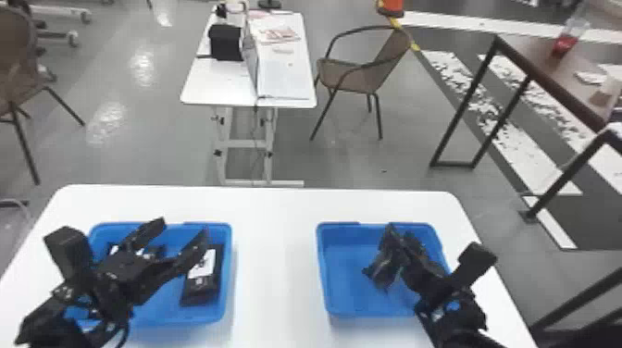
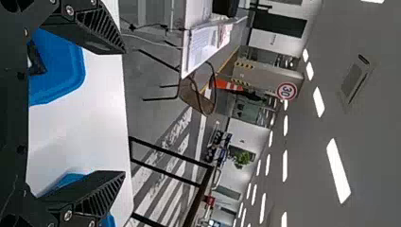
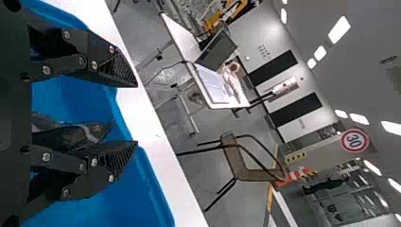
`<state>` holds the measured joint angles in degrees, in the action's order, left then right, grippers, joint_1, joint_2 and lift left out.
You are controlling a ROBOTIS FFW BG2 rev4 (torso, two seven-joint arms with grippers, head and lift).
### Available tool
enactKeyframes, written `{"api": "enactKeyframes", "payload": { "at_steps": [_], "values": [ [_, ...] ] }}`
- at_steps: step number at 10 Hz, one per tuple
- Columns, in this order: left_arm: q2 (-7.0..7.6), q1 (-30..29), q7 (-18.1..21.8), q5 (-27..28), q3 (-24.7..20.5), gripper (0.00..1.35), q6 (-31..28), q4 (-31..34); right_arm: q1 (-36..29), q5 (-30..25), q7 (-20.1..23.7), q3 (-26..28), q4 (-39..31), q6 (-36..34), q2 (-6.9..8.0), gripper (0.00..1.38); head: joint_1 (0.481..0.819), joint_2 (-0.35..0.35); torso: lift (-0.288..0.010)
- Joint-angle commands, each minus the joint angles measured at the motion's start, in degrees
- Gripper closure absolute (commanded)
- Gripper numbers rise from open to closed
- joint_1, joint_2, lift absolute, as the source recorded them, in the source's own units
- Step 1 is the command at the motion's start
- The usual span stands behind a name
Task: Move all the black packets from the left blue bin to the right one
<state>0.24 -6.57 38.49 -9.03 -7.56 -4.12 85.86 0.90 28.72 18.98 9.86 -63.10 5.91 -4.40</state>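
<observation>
Well, the left blue bin (image 1: 222,305) and the right blue bin (image 1: 335,296) sit apart on the white surface (image 1: 273,259). Over the left one hangs the left hand (image 1: 183,227), its two fingers spread wide. Beneath it, a black packet with a white label (image 1: 202,282) lies along the bin's right side, and more black packets (image 1: 155,251) show in part behind the fingers. The left hand and its arm stand in the way there, covering much of the bin's left half and near edge.

The right hand (image 1: 401,236) is at the right bin, and the right wrist view shows its fingers apart too. A dark, shiny packet (image 1: 383,269) is in that bin's area, close beside one finger; whether they touch, I can't tell. The right arm hides the bin's near right corner.

Beyond the surface stand a white desk (image 1: 217,83) with a black box (image 1: 226,42) and papers (image 1: 284,76), a brown chair (image 1: 351,74) beside it, and, off to the right, a dark-framed table (image 1: 537,51) with a red cup (image 1: 563,44) on it.
</observation>
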Motion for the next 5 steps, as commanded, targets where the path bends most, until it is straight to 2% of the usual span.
{"api": "enactKeyframes", "payload": {
  "at_steps": [1, 2, 3, 4, 5],
  "values": [
    [-0.39, -1.3, -1.7, 0.2, -2.4, 0.13, -3.8, 0.0, -4.2, 0.1, -1.5, 0.1, -9.0, 2.4, 1.76, 0.21, 0.695, -0.154, 0.000],
    [-0.39, -1.6, -3.6, -0.1, -3.0, 0.13, -7.9, 0.0, -6.4, 1.5, -1.7, 0.0, -13.7, 3.0, 2.90, 0.29, 0.695, -0.135, 0.000],
    [-0.39, -1.2, -4.4, -0.5, -3.2, 0.13, -14.9, -0.2, -8.1, 2.7, -1.7, -0.4, -17.7, 3.1, 3.43, 0.32, 0.695, -0.126, 0.000],
    [-0.39, -1.5, -5.0, -0.6, -3.0, 0.13, -15.3, 0.0, -8.7, 4.1, -1.6, -1.7, -20.2, 3.1, 3.34, 0.33, 0.695, -0.112, 0.000],
    [-0.39, -2.2, -9.2, -1.0, -1.8, 0.13, -15.7, 0.5, -9.4, 5.9, -1.0, -2.5, -21.6, 3.1, 3.34, 0.33, 0.695, -0.105, 0.000]
  ]
}}
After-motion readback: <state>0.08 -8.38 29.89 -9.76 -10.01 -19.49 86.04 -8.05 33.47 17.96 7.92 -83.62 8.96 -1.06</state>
